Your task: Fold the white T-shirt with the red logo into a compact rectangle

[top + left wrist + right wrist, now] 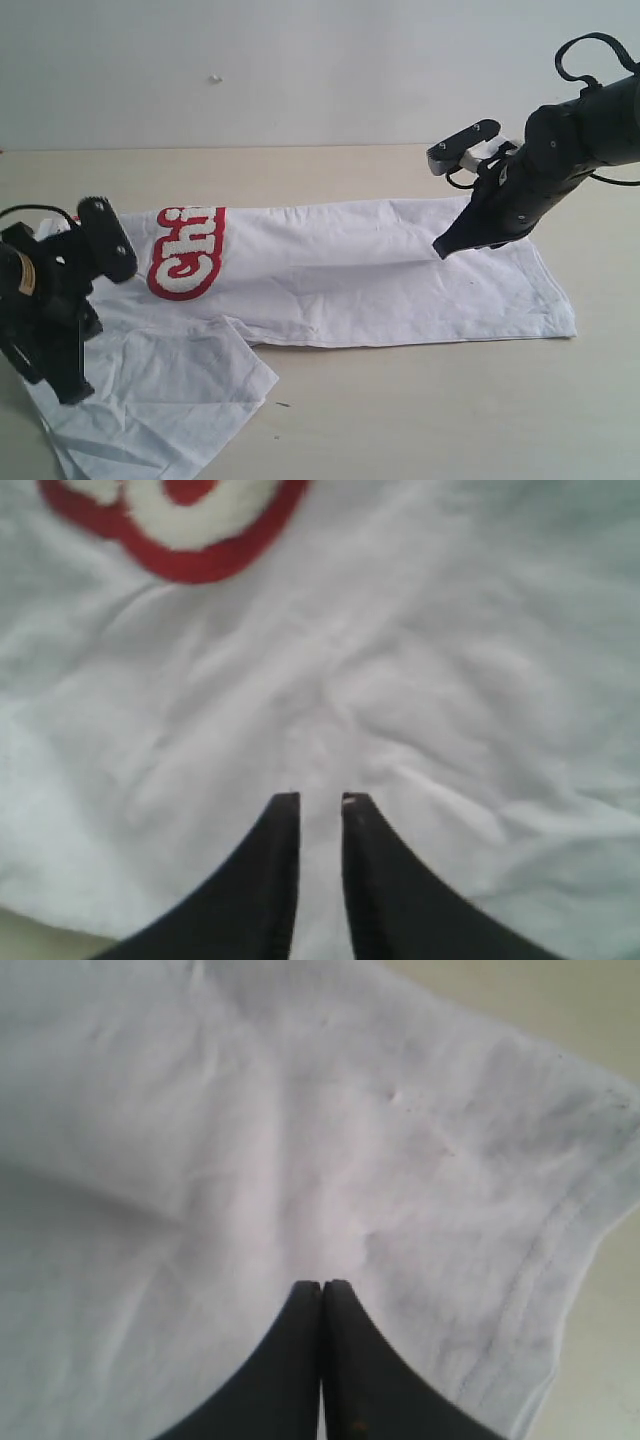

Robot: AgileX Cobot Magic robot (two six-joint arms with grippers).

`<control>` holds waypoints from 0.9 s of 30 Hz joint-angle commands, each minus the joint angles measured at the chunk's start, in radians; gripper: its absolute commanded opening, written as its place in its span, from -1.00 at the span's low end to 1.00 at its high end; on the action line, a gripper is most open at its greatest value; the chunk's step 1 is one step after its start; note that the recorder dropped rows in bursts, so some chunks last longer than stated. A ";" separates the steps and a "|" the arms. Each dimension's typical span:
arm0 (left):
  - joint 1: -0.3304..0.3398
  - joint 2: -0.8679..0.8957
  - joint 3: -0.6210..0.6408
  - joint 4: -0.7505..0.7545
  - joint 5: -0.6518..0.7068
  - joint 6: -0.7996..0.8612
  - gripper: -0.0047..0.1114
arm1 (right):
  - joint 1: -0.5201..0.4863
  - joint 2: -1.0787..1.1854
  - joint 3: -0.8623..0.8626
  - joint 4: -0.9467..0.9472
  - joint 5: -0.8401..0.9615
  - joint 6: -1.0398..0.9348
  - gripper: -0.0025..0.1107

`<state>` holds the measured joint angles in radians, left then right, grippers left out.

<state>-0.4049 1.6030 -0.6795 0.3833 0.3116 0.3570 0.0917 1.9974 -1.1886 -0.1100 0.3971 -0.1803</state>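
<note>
White T-shirt (380, 280): on table (450, 410), folded lengthwise into a long band, with a loose flap by the left arm.
Red logo (185, 262): face up, partly showing at the band's left end.
Left gripper (320, 800): jaws slightly parted, over cloth near the logo.
Right gripper (322, 1283): jaws pressed together, over the hem end.

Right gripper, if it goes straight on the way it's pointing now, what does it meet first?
The white T-shirt: the right gripper points down at plain cloth near its hem. Whether it touches yet is unclear.
</note>
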 commanded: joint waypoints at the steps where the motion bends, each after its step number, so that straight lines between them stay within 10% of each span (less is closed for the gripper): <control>1: -0.143 -0.063 0.030 -0.015 0.092 0.028 -0.28 | 0.002 -0.008 0.005 0.049 0.029 -0.002 -0.96; 9: -0.295 -0.078 0.039 -0.133 0.317 0.035 -0.15 | 0.002 -0.008 0.005 0.053 0.069 -0.002 -0.96; 27: -0.306 -0.072 0.039 -0.527 0.355 0.214 0.20 | 0.002 -0.008 0.005 0.085 0.131 -0.028 -0.96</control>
<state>-0.7029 1.5327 -0.6439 -0.1107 0.6707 0.5404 0.0917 1.9974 -1.1886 -0.0262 0.5200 -0.1981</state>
